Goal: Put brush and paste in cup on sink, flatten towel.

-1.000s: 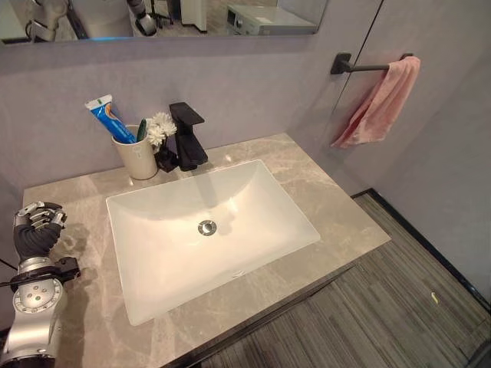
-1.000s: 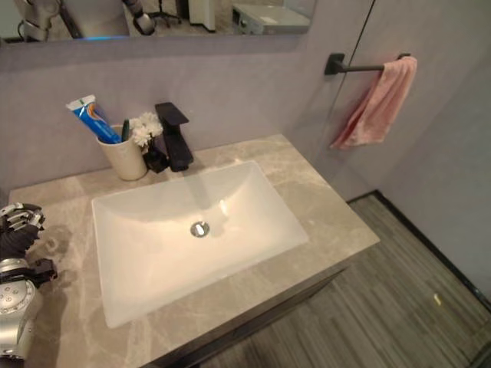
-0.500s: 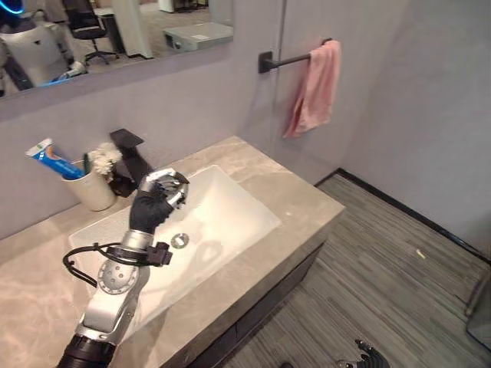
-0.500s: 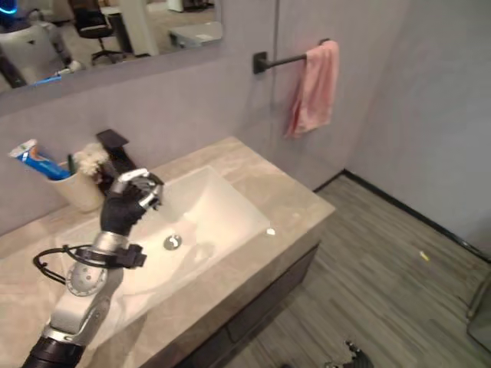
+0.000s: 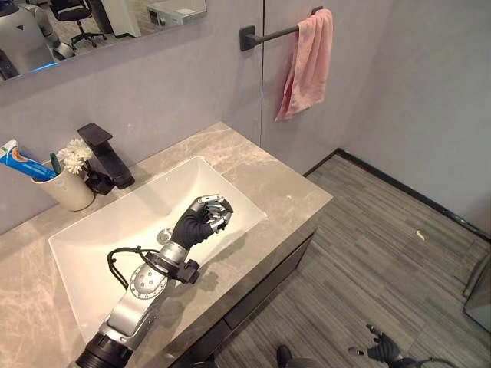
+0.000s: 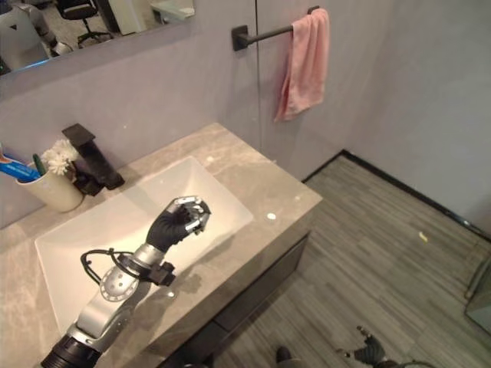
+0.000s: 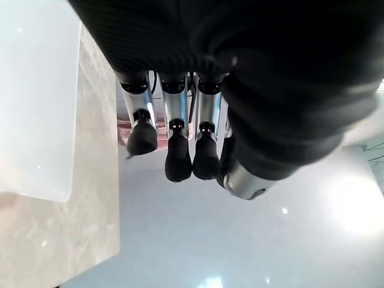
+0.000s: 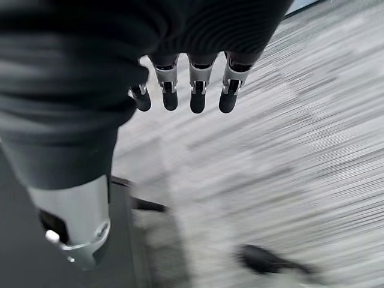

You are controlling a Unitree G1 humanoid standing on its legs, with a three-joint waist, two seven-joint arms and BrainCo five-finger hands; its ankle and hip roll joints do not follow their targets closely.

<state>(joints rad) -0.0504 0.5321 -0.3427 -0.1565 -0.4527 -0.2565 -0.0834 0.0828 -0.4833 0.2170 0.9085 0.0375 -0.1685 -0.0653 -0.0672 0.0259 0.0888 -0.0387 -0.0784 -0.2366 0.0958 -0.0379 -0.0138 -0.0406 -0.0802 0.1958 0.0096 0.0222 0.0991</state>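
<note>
Your left robot hand (image 5: 201,224) hangs over the sink (image 5: 92,230) with fingers curled, clenched on nothing. Your right robot hand (image 8: 180,90) hangs over the floor, fingers relaxed. Brush (image 5: 55,162) and paste (image 5: 19,161) stand in the cup (image 5: 67,192) on the counter (image 5: 276,184) beside the tap (image 5: 103,157). The pink towel (image 5: 305,65) hangs bunched on its rail (image 5: 268,34).

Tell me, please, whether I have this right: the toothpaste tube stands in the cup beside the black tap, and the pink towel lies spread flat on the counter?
Not quite. The toothpaste tube does stand in the cup beside the black tap, but the pink towel hangs bunched on the wall rail, as the left eye view shows.
</note>
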